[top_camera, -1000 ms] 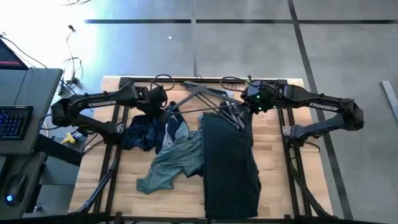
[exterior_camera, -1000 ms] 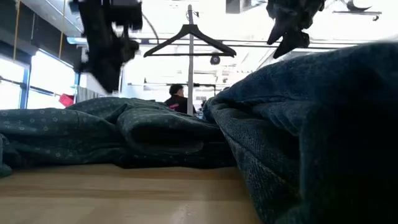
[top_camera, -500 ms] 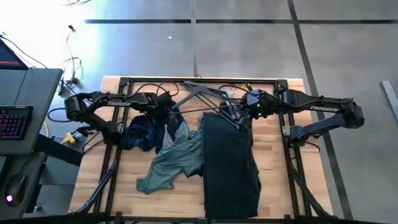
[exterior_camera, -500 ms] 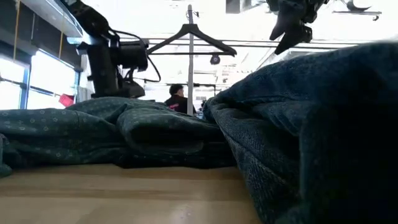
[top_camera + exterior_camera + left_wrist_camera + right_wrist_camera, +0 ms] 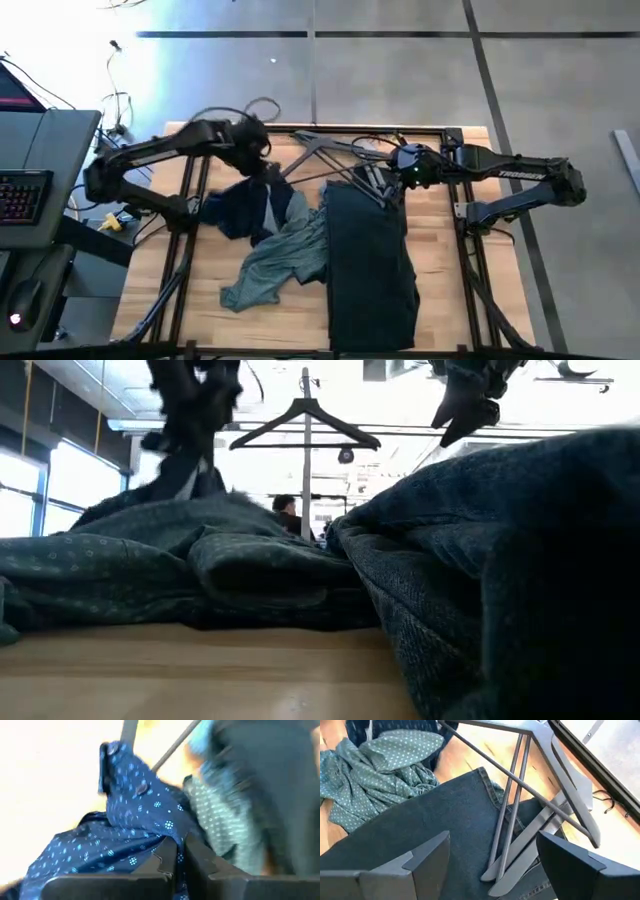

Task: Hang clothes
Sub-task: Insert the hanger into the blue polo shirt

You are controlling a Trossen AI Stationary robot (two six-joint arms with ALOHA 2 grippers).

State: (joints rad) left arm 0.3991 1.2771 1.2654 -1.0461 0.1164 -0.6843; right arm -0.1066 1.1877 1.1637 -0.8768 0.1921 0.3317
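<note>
Your left hand (image 5: pixel 181 851) is pinched shut on the navy dotted shirt (image 5: pixel 240 208), lifting one corner of it off the bench (image 5: pixel 440 290) at the far left; the rest of the shirt hangs down to the pile. Your right hand (image 5: pixel 492 851) hovers with its fingers spread wide and nothing in them, above the far end of the black trousers (image 5: pixel 372 262) and the grey hangers (image 5: pixel 547 815) lying there.

Three garments show on the bench: the navy shirt at far left, the teal dotted shirt (image 5: pixel 278 262) crumpled just right of it at centre, and the trousers laid out long on the right. At least two hangers lie crossed on the trousers' far end; their arms overlap, so an exact count is not possible. One more black hanger (image 5: pixel 305 422) hangs on the rail behind.

The risks, as I judge them: your grip holds only a small fold, so the navy shirt may slip as its weight comes up. It touches the teal shirt and may drag it along. The crossed hangers could snag each other if you lift one.
</note>
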